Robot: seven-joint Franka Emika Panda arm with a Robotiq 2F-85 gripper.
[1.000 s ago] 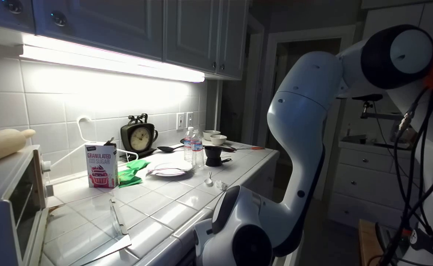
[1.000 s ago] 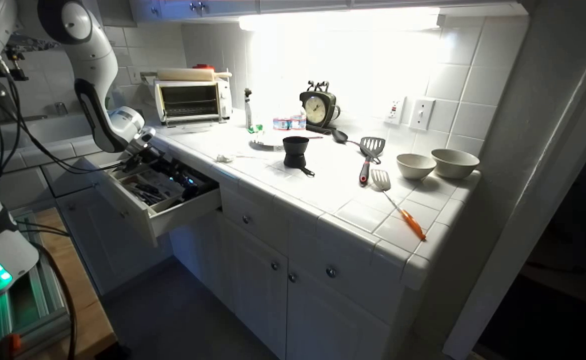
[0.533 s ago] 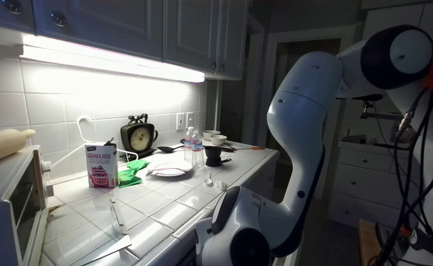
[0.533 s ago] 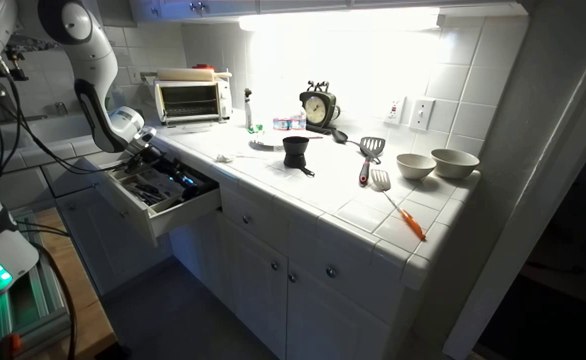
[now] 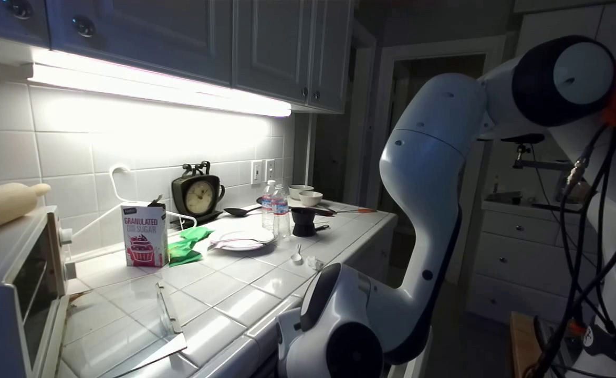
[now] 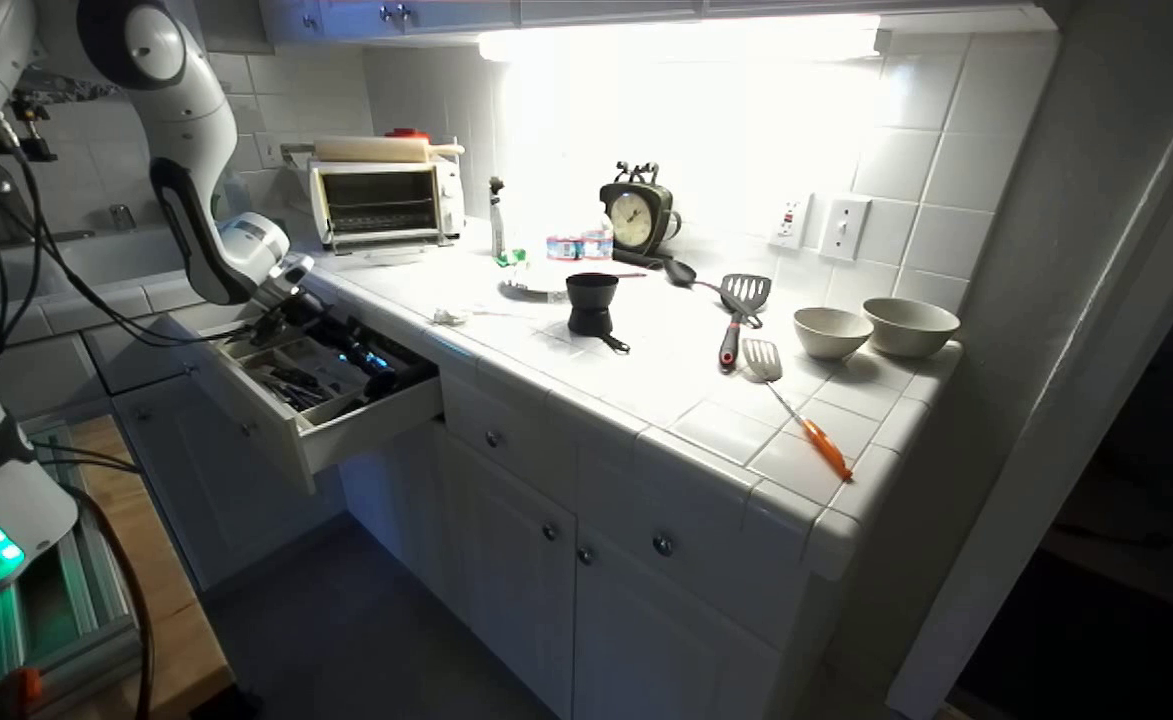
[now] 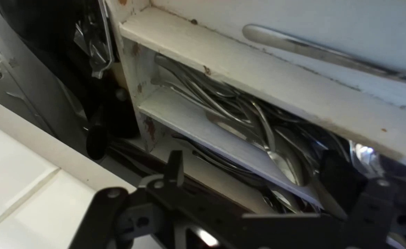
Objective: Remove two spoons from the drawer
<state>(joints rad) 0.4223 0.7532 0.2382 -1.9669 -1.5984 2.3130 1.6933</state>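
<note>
The white drawer [image 6: 371, 440] is pulled open under the counter in an exterior view, with dark utensils inside. In the wrist view its white dividers [image 7: 279, 83] split it into compartments. A silver spoon [image 7: 286, 166] shows its bowl in the middle compartment, among a pile of metal cutlery handles [image 7: 203, 93]. More cutlery [image 7: 223, 162] lies in the narrow compartment nearer the counter. My gripper [image 7: 256, 169] is open, its fingers spread above the cutlery, with nothing seen between them. In an exterior view the gripper [image 6: 291, 318] is low over the drawer's far end. Its contact with any spoon cannot be told.
A single metal handle [image 7: 313, 52] lies in the compartment by the drawer front. Dark utensils [image 7: 95, 103] fill the back. The tiled counter edge [image 6: 386, 310] runs close beside the gripper. A toaster oven [image 6: 381, 200] stands behind. A black cup [image 6: 591, 300] and white bowls [image 6: 833, 333] stand on the counter.
The arm has shifted by only a very small amount in the exterior views. The drawer and the counter objects are unchanged.
</note>
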